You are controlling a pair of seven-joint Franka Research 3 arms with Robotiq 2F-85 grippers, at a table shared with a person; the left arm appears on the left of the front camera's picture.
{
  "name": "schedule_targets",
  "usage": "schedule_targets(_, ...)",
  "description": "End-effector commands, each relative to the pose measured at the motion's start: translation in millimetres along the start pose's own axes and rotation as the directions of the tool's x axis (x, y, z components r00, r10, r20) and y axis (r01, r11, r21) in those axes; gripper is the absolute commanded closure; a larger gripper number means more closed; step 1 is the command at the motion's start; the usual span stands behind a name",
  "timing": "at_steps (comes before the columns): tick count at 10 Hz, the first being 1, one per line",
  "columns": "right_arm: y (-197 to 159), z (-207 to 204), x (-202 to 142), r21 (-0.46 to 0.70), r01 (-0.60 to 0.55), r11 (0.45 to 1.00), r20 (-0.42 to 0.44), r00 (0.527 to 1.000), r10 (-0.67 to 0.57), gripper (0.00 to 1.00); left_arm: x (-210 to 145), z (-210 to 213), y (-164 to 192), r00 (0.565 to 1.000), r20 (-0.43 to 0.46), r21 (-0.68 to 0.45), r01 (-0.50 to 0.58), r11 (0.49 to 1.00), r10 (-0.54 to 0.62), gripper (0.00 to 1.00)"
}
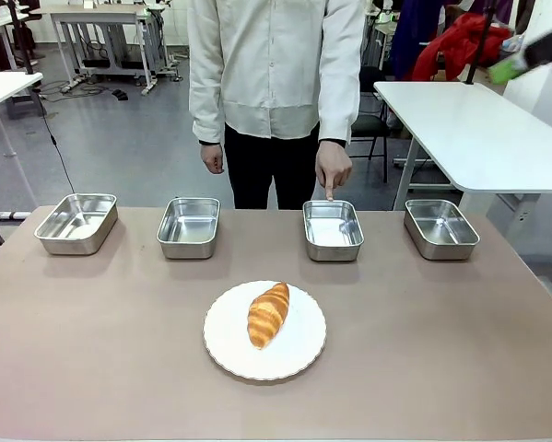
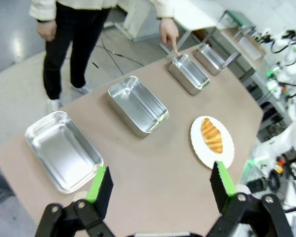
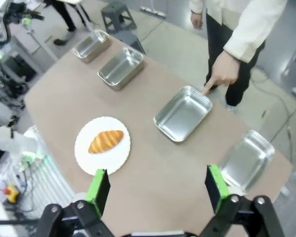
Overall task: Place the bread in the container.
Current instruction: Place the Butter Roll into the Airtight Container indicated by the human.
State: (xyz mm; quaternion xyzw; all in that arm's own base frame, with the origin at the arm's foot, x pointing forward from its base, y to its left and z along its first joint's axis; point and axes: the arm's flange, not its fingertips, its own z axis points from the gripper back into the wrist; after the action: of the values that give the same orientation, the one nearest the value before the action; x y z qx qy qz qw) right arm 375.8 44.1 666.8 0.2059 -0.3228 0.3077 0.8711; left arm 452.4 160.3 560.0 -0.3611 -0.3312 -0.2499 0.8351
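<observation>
Croissant (image 1: pixel 268 315) looks light, soft, crushable: grip gently across thick middle; pointed-at steel pan (image 1: pixel 333 250) at its 1 o'clock; left pincer (image 2: pixel 161 185), right pincer (image 3: pixel 156 185) both gaping, empty.

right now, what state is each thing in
bread: lying on the plate, not gripped
container: empty, person's hand pointing at its far rim
other three pans: empty
left gripper: fingers open, empty
right gripper: fingers open, empty
</observation>
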Motion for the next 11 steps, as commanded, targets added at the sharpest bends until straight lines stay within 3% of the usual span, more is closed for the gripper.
schedule_targets(1,46,-55,-2,-0.103,0.127,0.987,-0.124,0.982,-0.140,0.00,0,2,-2,1.000,0.002,-0.007,0.002,1.000,-0.002,0.00)
schedule_targets(5,148,-158,-16,-0.258,0.371,0.892,-0.232,0.873,-0.430,0.00,0,2,-2,1.000,0.002,-0.007,0.002,1.000,-0.002,0.00)
schedule_targets(6,170,-193,-27,-0.366,0.452,0.814,-0.239,0.800,-0.551,0.00,0,2,-2,1.000,0.002,-0.007,0.002,1.000,-0.002,0.00)
schedule_targets(8,203,-240,-54,-0.451,0.471,0.758,-0.254,0.746,-0.615,0.00,0,2,-2,1.000,0.002,-0.007,0.002,1.000,-0.002,0.00)
schedule_targets(10,219,-274,-79,-0.439,0.518,0.734,-0.250,0.714,-0.654,0.00,0,2,-2,1.000,0.002,-0.007,0.002,1.000,-0.002,0.00)
schedule_targets(11,221,-279,-84,-0.445,0.581,0.681,-0.223,0.665,-0.713,0.00,0,2,-2,1.000,0.002,-0.007,0.002,1.000,-0.002,0.00)
